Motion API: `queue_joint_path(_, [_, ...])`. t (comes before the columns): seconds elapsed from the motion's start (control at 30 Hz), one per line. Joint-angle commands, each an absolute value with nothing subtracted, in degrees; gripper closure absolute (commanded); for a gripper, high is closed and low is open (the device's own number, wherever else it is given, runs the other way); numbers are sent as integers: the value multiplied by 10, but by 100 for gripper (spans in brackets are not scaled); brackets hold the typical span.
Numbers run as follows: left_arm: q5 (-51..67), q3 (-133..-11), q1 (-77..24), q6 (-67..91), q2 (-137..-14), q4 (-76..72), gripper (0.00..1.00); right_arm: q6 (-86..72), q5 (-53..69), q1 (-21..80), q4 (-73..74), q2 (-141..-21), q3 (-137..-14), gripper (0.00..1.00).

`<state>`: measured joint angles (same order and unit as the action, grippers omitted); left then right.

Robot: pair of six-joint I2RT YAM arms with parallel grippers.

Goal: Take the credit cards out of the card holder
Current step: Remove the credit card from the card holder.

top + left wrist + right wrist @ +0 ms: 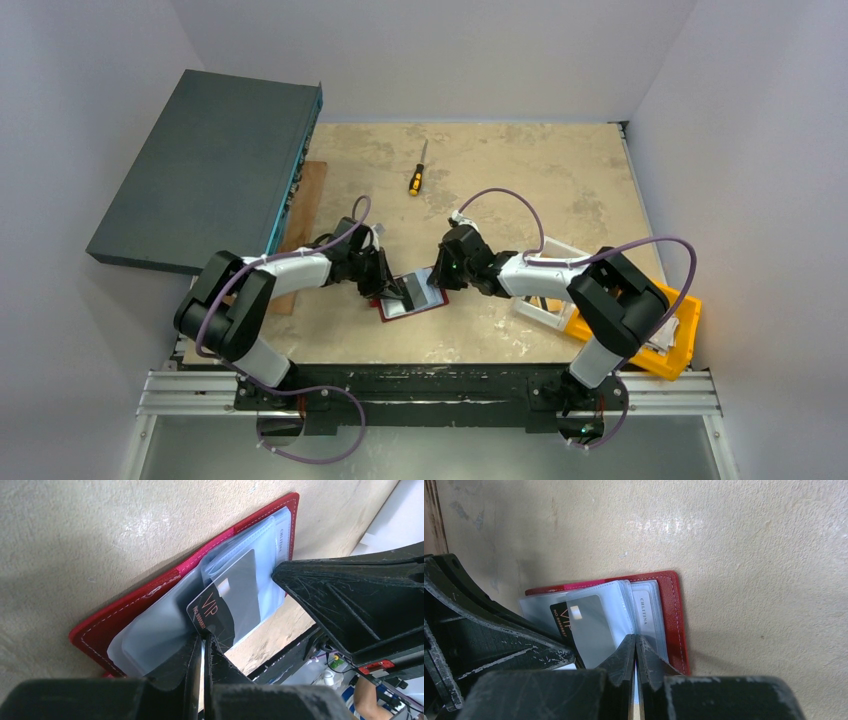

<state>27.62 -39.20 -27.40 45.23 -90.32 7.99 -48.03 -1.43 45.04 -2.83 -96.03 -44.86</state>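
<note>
The dark red card holder (428, 304) lies open on the table, its clear plastic sleeves (150, 635) fanned upward. A black credit card (216, 614) printed "VIP" sticks partly out of one sleeve, and the part inside shows grey through the plastic. My left gripper (204, 637) is shut on that card's lower corner. My right gripper (635, 639) is shut on the edge of the sleeves near the holder's right end. In the top view both grippers, left (396, 291) and right (441, 276), meet over the holder.
A yellow-handled screwdriver (417, 173) lies at the back of the table. A dark grey box (215, 165) and a wooden board (306, 212) are at the left. A white bin (548, 303) and an orange bin (668, 343) stand at the right.
</note>
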Motion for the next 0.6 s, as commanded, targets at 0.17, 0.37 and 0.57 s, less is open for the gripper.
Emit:
queue_joint_path(0.17, [228, -400, -269, 429, -861, 154, 100, -452, -66, 439, 136, -1016, -396, 100])
queue_joint_path(0.37, [218, -404, -268, 427, -816, 187, 100, -451, -67, 436, 134, -1004, -394, 100])
queue_joint_path(0.57, [218, -412, -268, 420, -786, 211, 100, -442, -50, 434, 125, -970, -410, 100])
